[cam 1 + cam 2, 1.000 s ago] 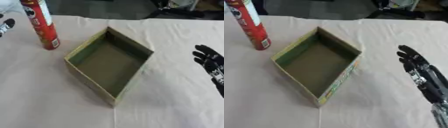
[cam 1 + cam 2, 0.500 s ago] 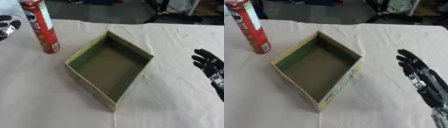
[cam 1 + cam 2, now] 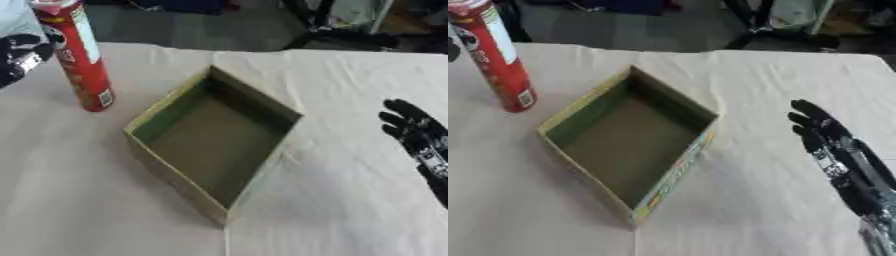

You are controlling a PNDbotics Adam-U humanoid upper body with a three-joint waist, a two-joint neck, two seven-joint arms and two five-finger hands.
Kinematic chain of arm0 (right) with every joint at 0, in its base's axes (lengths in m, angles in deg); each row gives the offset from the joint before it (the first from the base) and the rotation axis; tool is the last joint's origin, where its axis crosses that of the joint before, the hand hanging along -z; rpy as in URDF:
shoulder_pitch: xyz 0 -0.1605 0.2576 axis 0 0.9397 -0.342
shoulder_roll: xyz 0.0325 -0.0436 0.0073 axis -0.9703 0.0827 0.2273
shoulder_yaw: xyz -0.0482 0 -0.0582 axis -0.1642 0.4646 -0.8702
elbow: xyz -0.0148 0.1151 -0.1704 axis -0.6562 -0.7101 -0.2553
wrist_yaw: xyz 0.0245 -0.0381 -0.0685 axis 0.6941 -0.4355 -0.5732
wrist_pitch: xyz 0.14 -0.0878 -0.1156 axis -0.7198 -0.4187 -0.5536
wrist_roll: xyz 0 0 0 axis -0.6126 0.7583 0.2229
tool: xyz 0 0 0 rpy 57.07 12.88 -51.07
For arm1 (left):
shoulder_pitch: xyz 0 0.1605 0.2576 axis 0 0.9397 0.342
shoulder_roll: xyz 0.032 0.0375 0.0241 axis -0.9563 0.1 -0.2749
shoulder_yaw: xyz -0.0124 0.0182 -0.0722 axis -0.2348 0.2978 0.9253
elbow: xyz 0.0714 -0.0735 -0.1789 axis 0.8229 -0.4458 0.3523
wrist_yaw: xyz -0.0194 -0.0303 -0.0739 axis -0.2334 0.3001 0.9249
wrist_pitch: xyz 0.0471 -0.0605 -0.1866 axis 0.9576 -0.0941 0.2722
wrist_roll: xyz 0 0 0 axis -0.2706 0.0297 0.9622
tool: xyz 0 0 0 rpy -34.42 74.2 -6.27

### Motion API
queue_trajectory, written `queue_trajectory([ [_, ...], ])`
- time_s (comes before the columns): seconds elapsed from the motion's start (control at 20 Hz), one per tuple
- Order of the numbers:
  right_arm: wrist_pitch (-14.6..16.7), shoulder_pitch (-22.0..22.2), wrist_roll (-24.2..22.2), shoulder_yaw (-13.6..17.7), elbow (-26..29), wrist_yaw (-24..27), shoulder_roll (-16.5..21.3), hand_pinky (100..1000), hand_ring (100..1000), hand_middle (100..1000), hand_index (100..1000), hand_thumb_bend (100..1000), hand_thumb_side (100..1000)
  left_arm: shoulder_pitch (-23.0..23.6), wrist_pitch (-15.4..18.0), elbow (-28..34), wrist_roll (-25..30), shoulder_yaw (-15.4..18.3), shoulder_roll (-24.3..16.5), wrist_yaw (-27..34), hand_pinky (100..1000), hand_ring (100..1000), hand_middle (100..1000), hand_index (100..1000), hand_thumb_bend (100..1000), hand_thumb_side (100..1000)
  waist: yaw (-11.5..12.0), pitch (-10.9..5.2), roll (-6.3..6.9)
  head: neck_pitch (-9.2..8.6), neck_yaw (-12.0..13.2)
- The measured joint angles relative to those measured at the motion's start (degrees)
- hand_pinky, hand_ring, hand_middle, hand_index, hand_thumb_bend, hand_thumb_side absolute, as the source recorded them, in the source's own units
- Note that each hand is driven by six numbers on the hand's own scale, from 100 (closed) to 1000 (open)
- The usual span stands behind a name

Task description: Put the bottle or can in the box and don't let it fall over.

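Our left hand (image 3: 21,56), fingers open and holding nothing, sits just left of the upright red can (image 3: 78,55), much nearer it than our right hand (image 3: 833,142), open, well right of the empty box (image 3: 213,141). Only the left eye view shows our left hand clearly.

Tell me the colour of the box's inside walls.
Dull olive green inside the box, with tan cardboard edges; the left eye view shows it best.
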Motion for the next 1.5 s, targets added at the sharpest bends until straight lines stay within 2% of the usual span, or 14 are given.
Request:
queue_trajectory([
  [0.3,-0.4,0.0,0.0,0.0,0.0,0.0,-0.1,1000,1000,1000,1000,100,763,-1.7,1.1,-1.7,0.8,-0.4,0.5,-2.0,1000,1000,1000,974,347,595,-0.1,0.00,0.13,0.00,0.0],
  [0.4,-0.5,0.0,-0.1,0.0,0.0,0.0,-0.2,1000,1000,1000,1000,100,765,-2.0,1.5,-2.4,1.0,-0.4,1.0,-2.7,1000,1000,1000,975,292,496,-0.1,0.01,0.14,0.00,0.1],
  [0.45,-0.5,0.0,-0.2,0.0,0.0,0.0,-0.3,1000,1000,1000,1000,100,767,-2.2,1.6,-2.7,1.2,-0.4,1.2,-3.0,1000,1000,1000,977,289,489,-0.1,0.02,0.15,0.00,0.1],
  [0.75,-0.8,-0.1,-0.3,0.0,0.0,0.0,-0.5,1000,1000,1000,1000,100,773,-2.7,1.6,-4.1,1.1,-0.3,2.2,-3.8,1000,1000,1000,984,309,523,-0.1,0.42,0.15,-0.15,0.3],
  [0.95,-1.0,-0.1,-0.3,0.0,0.0,-0.1,-0.7,1000,1000,1000,1000,100,773,-2.8,0.2,-4.9,-0.1,0.0,2.3,-4.7,1000,1000,1000,978,324,565,-0.1,0.47,0.12,-0.16,0.3],
  [1.5,-1.1,0.1,-0.2,0.0,0.0,-0.6,-1.5,1000,1000,1000,1000,100,770,-3.0,-3.9,-7.0,-4.2,1.0,2.7,-6.5,1000,1000,1000,971,332,608,0.4,0.47,-0.18,-0.18,0.2],
])
